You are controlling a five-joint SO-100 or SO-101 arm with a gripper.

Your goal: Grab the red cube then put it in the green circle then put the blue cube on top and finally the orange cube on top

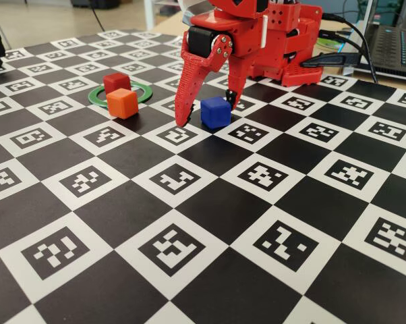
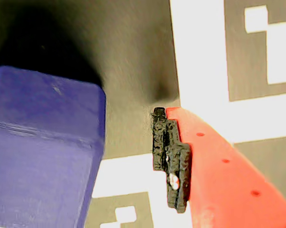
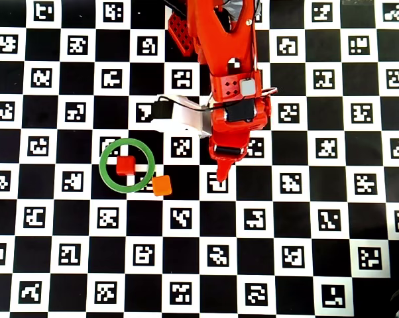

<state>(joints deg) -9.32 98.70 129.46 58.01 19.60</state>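
Rounded glossy blue cube (image 1: 215, 112) sits between open serrated jaws

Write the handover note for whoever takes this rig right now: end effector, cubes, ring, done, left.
End effector: open, lowered to the board around the blue cube, not closed on it.
Red cube: inside the green circle. Done.
Orange cube: on the board just outside the ring, untouched.
Left: grip the blue cube, stack it on the red one, then the orange cube on top.
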